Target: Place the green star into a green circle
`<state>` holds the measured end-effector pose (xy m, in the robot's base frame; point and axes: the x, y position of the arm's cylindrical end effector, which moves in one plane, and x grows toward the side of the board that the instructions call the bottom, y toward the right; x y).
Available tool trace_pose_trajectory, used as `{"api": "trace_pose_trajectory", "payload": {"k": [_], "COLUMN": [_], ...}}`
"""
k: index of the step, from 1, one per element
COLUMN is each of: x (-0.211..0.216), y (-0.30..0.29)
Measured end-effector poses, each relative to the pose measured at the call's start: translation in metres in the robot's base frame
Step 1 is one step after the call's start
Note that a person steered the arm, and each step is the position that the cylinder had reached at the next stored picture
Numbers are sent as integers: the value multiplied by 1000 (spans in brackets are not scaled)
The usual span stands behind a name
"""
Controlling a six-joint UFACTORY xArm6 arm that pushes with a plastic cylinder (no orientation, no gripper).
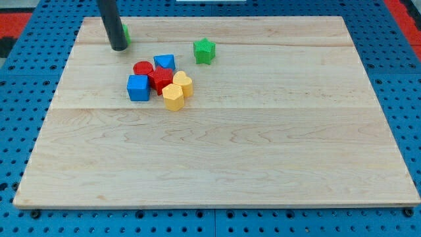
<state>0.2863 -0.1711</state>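
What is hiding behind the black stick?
A green block peeks out just behind my tip, on the view's right of the rod. Only a small green edge shows; the rod covers the rest, so its shape cannot be made out.

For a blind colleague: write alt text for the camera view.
My tip rests near the wooden board's top left, hiding most of a green block. The green star sits apart to its right, above a cluster of red, blue and yellow blocks.
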Motion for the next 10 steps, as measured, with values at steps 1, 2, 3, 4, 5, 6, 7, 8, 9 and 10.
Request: {"api": "trace_pose_trajectory", "payload": {"k": [1, 2, 3, 4, 5, 6, 7, 8, 9, 10], "x": [-6, -17, -17, -14, -38, -41, 2, 37, 9, -10], "y": [32, -3, -50, 4, 87, 161, 245, 231, 155, 84]}}
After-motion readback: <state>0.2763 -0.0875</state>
